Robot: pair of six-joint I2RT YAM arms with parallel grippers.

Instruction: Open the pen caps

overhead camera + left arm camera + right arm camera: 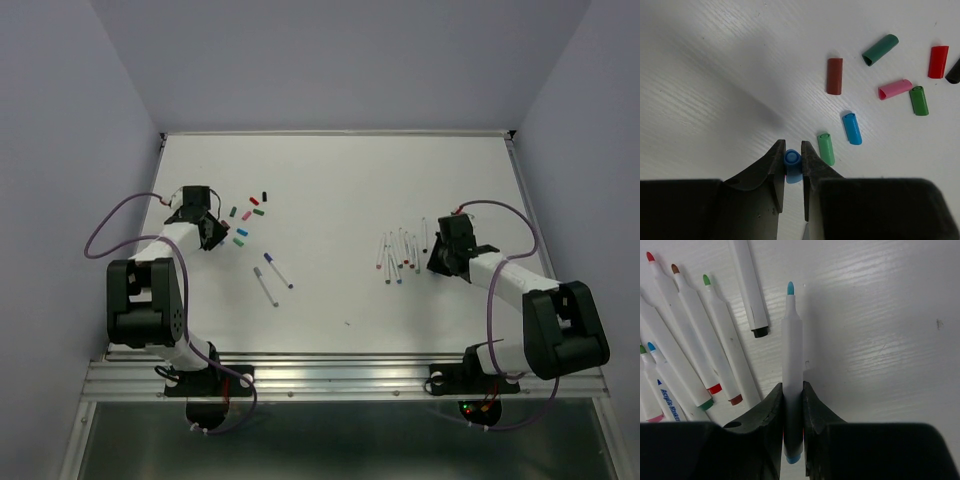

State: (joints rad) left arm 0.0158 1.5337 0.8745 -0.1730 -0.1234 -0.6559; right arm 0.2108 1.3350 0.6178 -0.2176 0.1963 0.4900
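Smooth plastic pen caps [852, 128], matt white pens [791, 340] on grainy-finish tbl [715, 75].

White-and-black arms [160, 300], looping purple cables [100, 232], matte black left tool [792, 146] and right tool [792, 387]

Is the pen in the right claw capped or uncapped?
Uncapped: the pen shows a bare blue tip beyond the right gripper holding it.

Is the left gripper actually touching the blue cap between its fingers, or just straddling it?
Touching. The left wrist view shows the left gripper closed against both sides of the blue cap, with no gap visible on either side.
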